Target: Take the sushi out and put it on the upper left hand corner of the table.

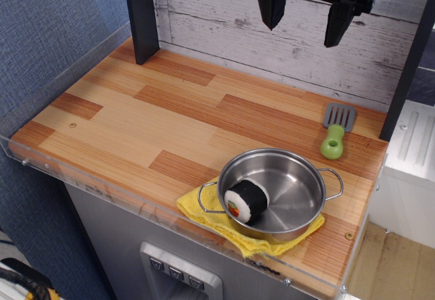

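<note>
The sushi (246, 201), a black-wrapped roll with a white end face and orange-green centre, lies inside a steel pot (299, 181) at the table's front right. The table (156, 120) is a light and reddish-brown wood-plank countertop with a clear acrylic rim. My gripper (304, 31) hangs high above the back right of the table, well above and behind the pot. Its two black fingers are spread apart and hold nothing.
The pot stands on a yellow cloth (204, 213). A green-handled spatula (335, 134) lies behind the pot near the back wall. A dark post (141, 18) stands at the back left. A white-plank wall runs along the back.
</note>
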